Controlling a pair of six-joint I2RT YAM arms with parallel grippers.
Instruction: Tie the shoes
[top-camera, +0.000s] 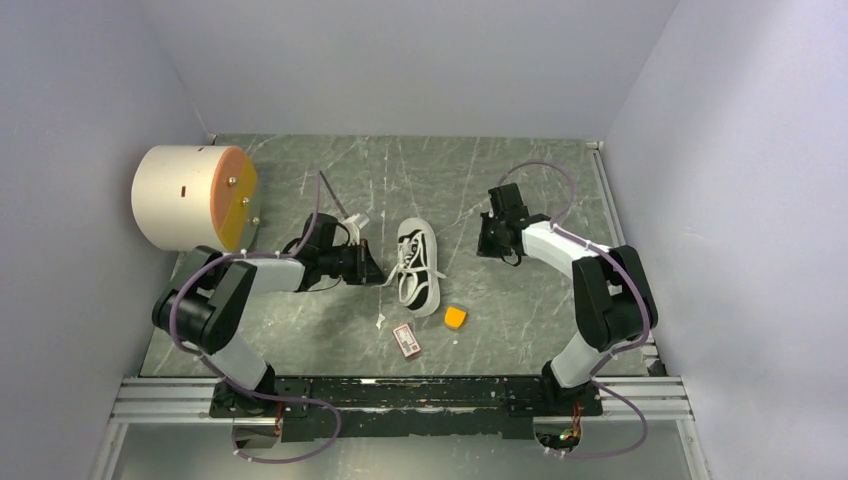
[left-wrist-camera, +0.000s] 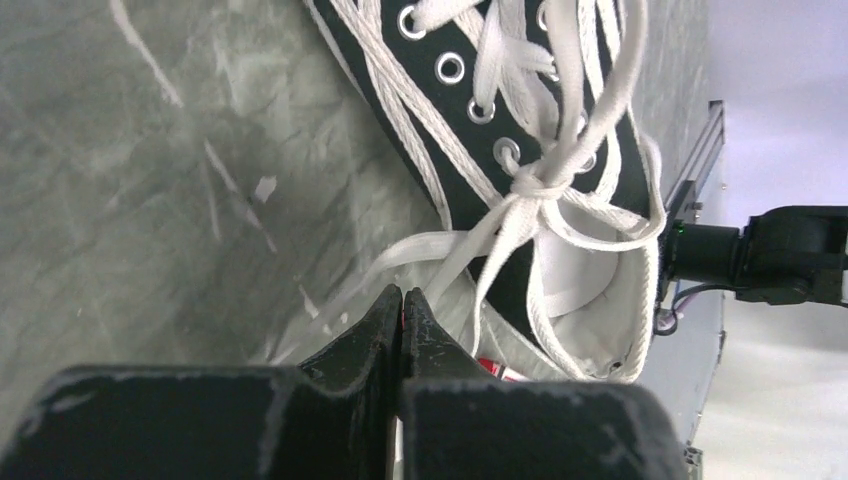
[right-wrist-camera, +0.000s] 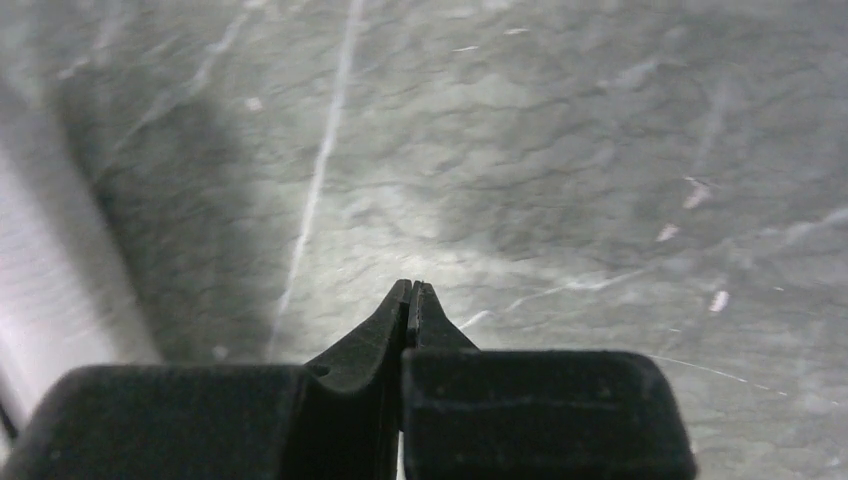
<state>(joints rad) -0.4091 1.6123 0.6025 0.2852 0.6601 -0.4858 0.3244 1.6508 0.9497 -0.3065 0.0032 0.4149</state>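
1. Hand on the left (top-camera: 374, 270), shut tight, tips low and just beside the shoe (top-camera: 420, 265). One lace end right at the tips; hard to tell if pinched or only touching.
2. Shoe in the middle of the bench (top-camera: 530, 320), between both hands, closer to the left one.
3. Laces (left-wrist-camera: 535, 187) crossed into a small knot near the top holes, with loose loops and ends hanging off the side.
4. Red-and-white card (top-camera: 406, 339) and orange block (top-camera: 455, 318) near the shoe, on the arms' side, not touching it.
5. Hand on the right (top-camera: 492, 240), shut tight too, holding nothing, off to the side of the shoe, over bare bench.
6. Step, at a guess: making or tightening the bow. Next, most likely: grab a loop with each hand, pull gently apart, no dragging the shoe.
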